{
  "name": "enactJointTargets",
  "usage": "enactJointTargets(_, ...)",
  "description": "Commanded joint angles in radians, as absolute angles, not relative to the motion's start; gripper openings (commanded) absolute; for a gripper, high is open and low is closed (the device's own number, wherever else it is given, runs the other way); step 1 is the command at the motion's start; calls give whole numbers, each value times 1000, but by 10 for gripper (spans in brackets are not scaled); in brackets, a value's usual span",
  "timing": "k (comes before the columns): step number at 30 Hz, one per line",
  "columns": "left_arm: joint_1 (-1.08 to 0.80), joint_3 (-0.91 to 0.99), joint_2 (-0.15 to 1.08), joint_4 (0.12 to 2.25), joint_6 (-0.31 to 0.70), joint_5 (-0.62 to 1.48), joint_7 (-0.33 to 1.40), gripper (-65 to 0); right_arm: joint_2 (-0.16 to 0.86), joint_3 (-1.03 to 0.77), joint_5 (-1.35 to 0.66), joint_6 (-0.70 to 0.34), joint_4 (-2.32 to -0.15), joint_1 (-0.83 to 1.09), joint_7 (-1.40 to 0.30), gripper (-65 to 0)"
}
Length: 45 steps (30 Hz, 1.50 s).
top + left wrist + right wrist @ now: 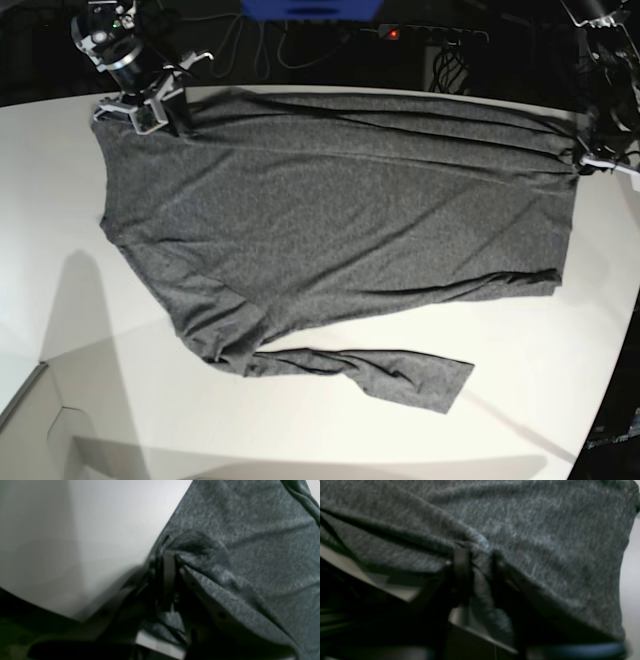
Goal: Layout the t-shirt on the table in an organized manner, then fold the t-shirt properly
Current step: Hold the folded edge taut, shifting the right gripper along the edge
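Base view — 2 pincers, left pincer (578, 160) and right pincer (172, 112), pinch the t-shirt (340, 210).

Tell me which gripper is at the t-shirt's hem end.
The left gripper, at the base view's right, pinches the straight hem end of the t-shirt; the right gripper holds the shoulder end.

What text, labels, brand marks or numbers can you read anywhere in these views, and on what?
None can be read.
t-shirt: plain heathered grey, with no print, tag or label showing in any view.
table: bare white, unmarked.
right end effector: no legible marking; too small in the base view, blurred in the wrist view.
left end effector: likewise, nothing readable.
Dark background beyond the table: one small red light, no lettering to make out.
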State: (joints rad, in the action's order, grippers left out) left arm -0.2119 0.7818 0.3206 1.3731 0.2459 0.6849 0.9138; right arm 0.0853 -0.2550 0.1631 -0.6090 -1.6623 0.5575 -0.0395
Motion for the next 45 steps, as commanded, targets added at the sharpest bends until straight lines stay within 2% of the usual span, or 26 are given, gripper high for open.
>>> enactJointTargets(1,-200,788,343,1385,246,694,897,-649,93,-262,156,-610,-1681,555,-19,-650)
enactJointTargets(12,-197,788,343,1385,246,694,898,-649,93,-263,156,-610,-1762,549,-19,-650)
enactJointTargets(29,-197,794,343,1385,246,694,898,-649,93,-262,156,-610,-1755,481,-24,-649)
enactJointTargets(38,-197,794,343,1388,246,697,898,-649,93,-263,156,-610,-1755,476,-24,-369)
enactJointTargets(41,-197,794,343,1388,246,699,898,-649,85,-318,156,-610,-1756,475,-24,-317)
enactJointTargets(45,-197,794,343,1389,246,699,900,-649,50,-395,156,-610,-1756,464,-24,-290)
